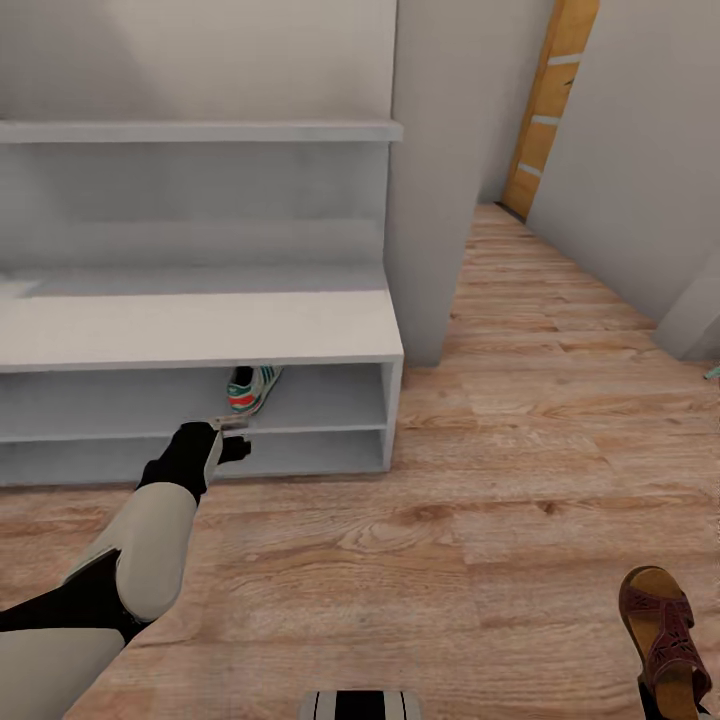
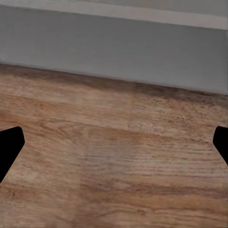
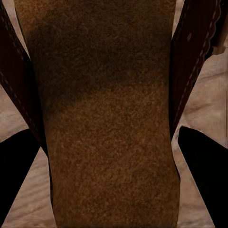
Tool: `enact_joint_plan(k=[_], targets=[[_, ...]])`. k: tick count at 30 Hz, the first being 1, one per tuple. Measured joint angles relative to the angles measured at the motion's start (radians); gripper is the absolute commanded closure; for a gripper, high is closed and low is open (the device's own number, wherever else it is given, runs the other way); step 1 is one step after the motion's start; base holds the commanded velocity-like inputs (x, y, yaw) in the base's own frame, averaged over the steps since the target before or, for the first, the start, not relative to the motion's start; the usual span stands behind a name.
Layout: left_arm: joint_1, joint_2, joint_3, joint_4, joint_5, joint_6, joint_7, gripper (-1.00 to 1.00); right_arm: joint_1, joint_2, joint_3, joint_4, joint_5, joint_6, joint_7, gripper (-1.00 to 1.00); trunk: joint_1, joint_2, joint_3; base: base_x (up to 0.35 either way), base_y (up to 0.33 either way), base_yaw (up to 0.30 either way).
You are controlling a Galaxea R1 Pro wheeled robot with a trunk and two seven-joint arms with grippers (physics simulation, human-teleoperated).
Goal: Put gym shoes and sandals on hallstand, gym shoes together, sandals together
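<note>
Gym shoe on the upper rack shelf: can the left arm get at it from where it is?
Probably yes. The left gripper sits just in front of the gym shoe, the shelf front of the hallstand is open, and nothing lies between them. Its jaws are spread over bare floor.

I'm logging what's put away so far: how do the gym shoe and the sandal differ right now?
Place: the gym shoe sits inside the hallstand, on the upper open shelf under the bench; the sandal is over the floor, off the rack.
Look: the gym shoe is white with green stripes and a red-orange patch; the sandal is dark maroon, strappy, with a tan footbed.
Grasp: the open left gripper is clear of the gym shoe; the right gripper's fingers flank the sandal.
</note>
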Motion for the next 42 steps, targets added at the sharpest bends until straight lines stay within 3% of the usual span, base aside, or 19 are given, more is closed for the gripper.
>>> enact_joint_plan(k=[8,14,17,18,19,21,22,25,28,30,32,34,36,37,42], targets=[[0.005,0.014,0.000,0.000,0.001,-0.007,-0.001,-1.00,0.000,0.000,0.000,0.000,0.000,0.000,0.000,1.00,0.000,0.000,0.000,-0.275,0.189,0.000],[0.017,0.062,0.011,0.002,0.007,-0.021,-0.009,-1.00,0.000,0.000,0.000,0.000,0.000,0.000,0.000,1.00,0.000,0.000,0.000,-0.227,0.240,0.000],[0.060,0.103,0.015,0.002,0.019,-0.069,-0.015,-1.00,0.000,0.000,0.000,0.001,0.000,0.000,0.000,1.00,0.000,0.000,0.000,-0.224,0.244,0.000],[0.084,0.117,0.015,0.003,0.031,-0.106,-0.021,-1.00,0.000,0.000,0.000,0.001,0.000,0.000,0.000,1.00,0.000,0.000,0.000,-0.228,0.245,0.000],[0.143,0.141,0.015,0.003,0.066,-0.198,-0.051,-1.00,0.000,0.000,0.001,0.001,0.000,0.000,0.000,1.00,0.000,0.000,0.000,-0.229,0.245,0.000],[0.214,0.154,0.013,0.003,0.092,-0.282,-0.092,-1.00,0.000,0.000,0.001,0.002,0.000,0.000,0.000,1.00,0.000,0.000,0.000,-0.231,0.244,0.000],[0.239,0.157,0.012,0.003,0.098,-0.313,-0.110,-1.00,0.000,0.000,0.002,0.002,0.000,0.000,0.000,1.00,0.000,0.000,0.000,-0.232,0.243,0.000],[0.393,0.167,0.012,0.004,0.112,-0.526,-0.232,-1.00,0.000,0.000,0.002,0.003,0.000,0.000,0.000,1.00,0.000,0.000,0.000,-0.234,0.242,0.000],[0.497,0.170,0.013,0.003,0.127,-0.671,-0.314,-1.00,0.000,0.000,0.002,0.004,0.001,0.000,0.000,1.00,0.000,0.000,0.000,-0.234,0.241,0.000],[0.614,0.171,0.014,0.002,0.169,-0.819,-0.374,-1.00,0.000,0.001,0.002,0.006,0.000,0.000,0.001,1.00,0.000,0.000,0.000,-0.234,0.241,0.000],[0.683,0.171,0.014,0.002,0.223,-0.917,-0.398,-1.00,0.000,0.001,0.002,0.007,0.000,0.000,0.001,1.00,0.000,0.000,0.000,-0.231,0.235,0.000],[0.729,0.172,0.014,0.001,0.265,-0.969,-0.407,-1.00,0.000,0.002,0.002,0.007,0.000,0.000,0.001,1.00,0.000,0.000,0.000,-0.176,0.176,0.000],[0.810,0.179,0.015,0.001,0.350,-1.048,-0.417,-1.00,0.000,0.003,0.002,0.007,0.000,0.000,0.001,1.00,0.000,0.000,0.000,-0.069,0.069,0.000],[0.856,0.194,0.018,0.001,0.408,-1.093,-0.419,-1.00,0.000,0.004,0.002,0.007,0.000,0.000,0.001,1.00,-0.001,0.000,0.000,-0.037,0.037,0.000],[0.916,0.224,0.021,0.012,0.483,-1.147,-0.416,-1.00,0.000,0.009,0.002,0.007,0.001,0.000,0.001,1.00,-0.001,0.000,0.000,-0.015,0.015,0.000]])
